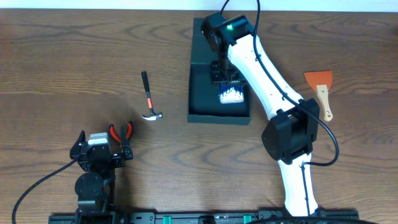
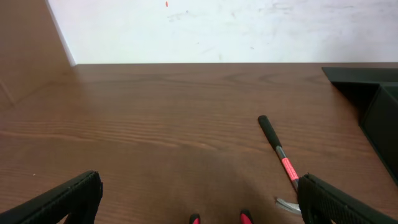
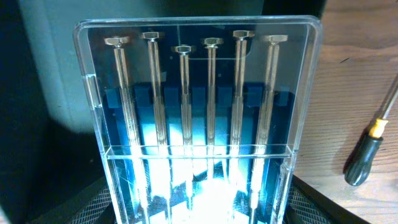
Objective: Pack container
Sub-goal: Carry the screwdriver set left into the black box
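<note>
The dark square container lies open at the table's middle, its flap lid folded back at the far side; its corner shows in the left wrist view. My right gripper hangs over its inside, shut on a clear case of small screwdrivers. That case fills the right wrist view, with my right gripper holding it between the mesh pads. My left gripper stands open near the front left, with nothing between its fingers.
Red-handled pliers lie just ahead of the left gripper, their handle tips at the frame's bottom. A hammer lies left of the container. An orange scraper lies far right. A screwdriver rests on the wood beside the case.
</note>
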